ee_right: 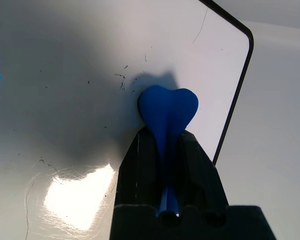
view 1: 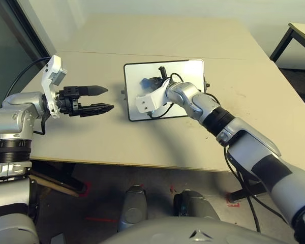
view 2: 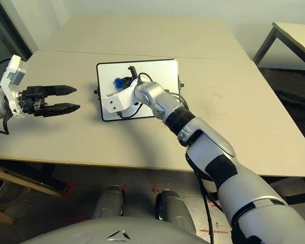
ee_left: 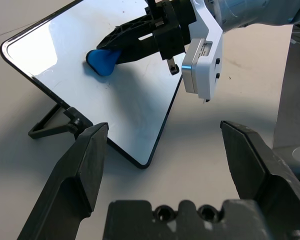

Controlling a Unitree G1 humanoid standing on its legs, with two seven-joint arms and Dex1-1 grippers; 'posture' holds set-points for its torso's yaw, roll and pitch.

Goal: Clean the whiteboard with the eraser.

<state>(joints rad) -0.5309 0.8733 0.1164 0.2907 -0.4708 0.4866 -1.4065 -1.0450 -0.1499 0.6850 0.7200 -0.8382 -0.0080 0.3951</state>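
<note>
The whiteboard (view 1: 185, 71), white with a thin black frame, lies in the middle of the table. My right gripper (view 2: 123, 81) is shut on the blue eraser (ee_right: 167, 111) and presses it against the board near its left half. Faint black specks remain on the board around the eraser. My left gripper (view 1: 104, 99) hovers open to the left of the board, fingers pointing toward it, holding nothing. In the left wrist view the eraser (ee_left: 102, 61) sits pinched between the right gripper's black fingers on the board (ee_left: 135, 100).
The beige table (view 1: 91, 137) has free room on all sides of the board. A second table (view 1: 300, 35) stands at the far right. A dark panel (view 1: 10, 46) runs along the left.
</note>
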